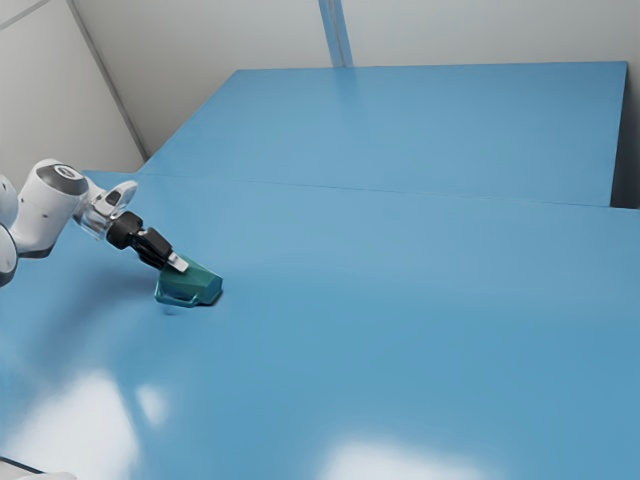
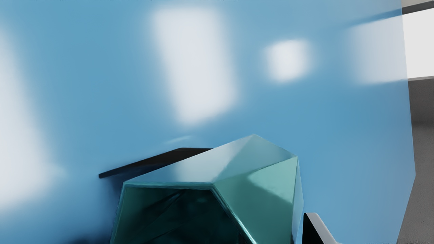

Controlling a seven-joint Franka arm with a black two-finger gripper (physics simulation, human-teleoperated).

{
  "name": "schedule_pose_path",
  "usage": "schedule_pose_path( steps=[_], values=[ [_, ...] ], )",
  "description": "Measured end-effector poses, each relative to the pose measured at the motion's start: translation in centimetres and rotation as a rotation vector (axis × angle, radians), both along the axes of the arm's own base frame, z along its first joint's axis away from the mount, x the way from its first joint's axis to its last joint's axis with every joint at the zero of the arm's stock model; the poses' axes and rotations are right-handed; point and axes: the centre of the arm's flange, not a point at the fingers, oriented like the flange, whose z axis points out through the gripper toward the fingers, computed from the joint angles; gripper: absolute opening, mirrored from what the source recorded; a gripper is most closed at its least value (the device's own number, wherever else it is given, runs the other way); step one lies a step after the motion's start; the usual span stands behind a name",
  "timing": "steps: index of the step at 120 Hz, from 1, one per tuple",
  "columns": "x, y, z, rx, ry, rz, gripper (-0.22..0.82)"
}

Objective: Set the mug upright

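Well, the mug (image 1: 198, 281) lies tipped on its side at the exterior view's left, over the blue table (image 1: 400, 300), with its handle (image 1: 180, 301) along the near side. The arm (image 1: 47, 208) reaches in from that view's left, and its gripper (image 1: 178, 263) is right at the mug, whose open mouth faces it in the wrist view. Whether the gripper is open or closed on the mug, I cannot tell. Pale reflections (image 1: 78, 430) gleam near left on the table
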Motion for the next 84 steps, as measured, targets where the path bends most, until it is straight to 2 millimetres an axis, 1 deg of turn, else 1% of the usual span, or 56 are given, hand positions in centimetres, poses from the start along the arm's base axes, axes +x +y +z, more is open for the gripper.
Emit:
schedule_pose_path(
  steps=[20, 43, 49, 57, 68, 84],
  values=[
    [0.2, -0.5, 0.7, -0.009, -0.017, -0.019, -0.11],
    [0.3, -1.4, 1.9, -0.013, -0.036, -0.042, -0.15],
    [0.2, -1.7, 2.6, -0.004, -0.045, -0.051, -0.16],
    [0.3, -2.6, 3.7, 0.022, -0.063, -0.071, -0.16],
    [0.4, -4.5, 6.1, 0.104, -0.100, -0.112, -0.17],
    [0.6, -8.8, 8.8, 0.267, -0.165, -0.186, -0.17]
  ],
)
